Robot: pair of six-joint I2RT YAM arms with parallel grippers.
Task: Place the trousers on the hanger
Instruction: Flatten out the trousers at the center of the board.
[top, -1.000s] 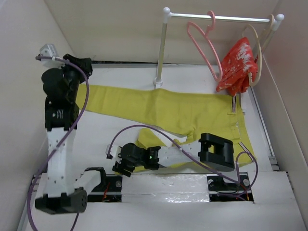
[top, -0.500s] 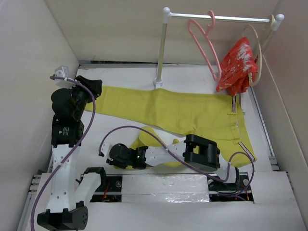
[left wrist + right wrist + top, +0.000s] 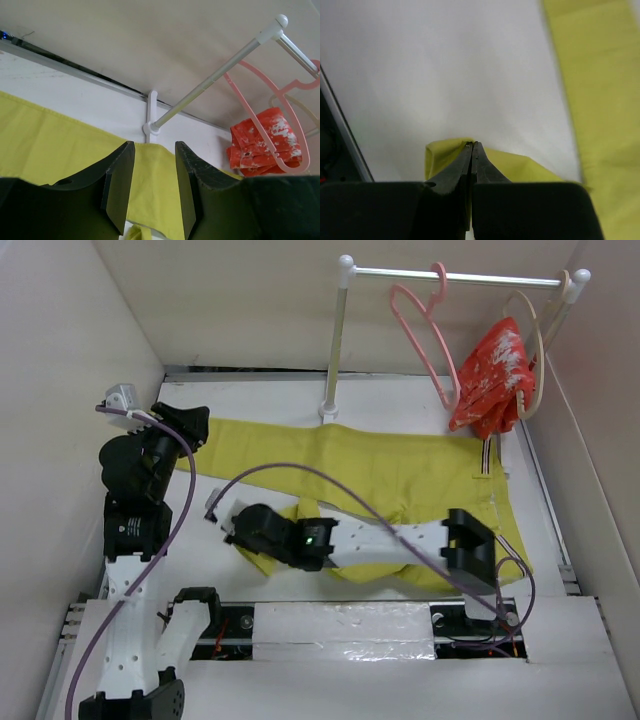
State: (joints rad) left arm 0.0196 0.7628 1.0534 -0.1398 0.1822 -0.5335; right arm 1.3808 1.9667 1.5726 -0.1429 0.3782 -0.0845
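The right wrist cam shows what the top cam cannot: the right end effector [image 3: 472, 146] is clenched on a small fold of the trousers [image 3: 600, 90], its two fingers pressed together with yellow cloth on both sides. In the top view this end effector [image 3: 243, 536] is at the end of the near leg, above the white bench [image 3: 270, 405].

The left wrist cam shows the left end effector [image 3: 154, 165] released, jaws apart and nothing between them. Behind it are the rack [image 3: 210, 82] and the hanger [image 3: 260, 112], which hangs on the rack.

From the top, the left end effector [image 3: 188, 423] is at the hem of the far leg; it does not touch but is high above it.

The trousers [image 3: 400, 468] lie flat on the bench, waistband to the right.

Vs. 0.5 s ago, the right arm is farther from the near edge and the near leg is lifted with it.
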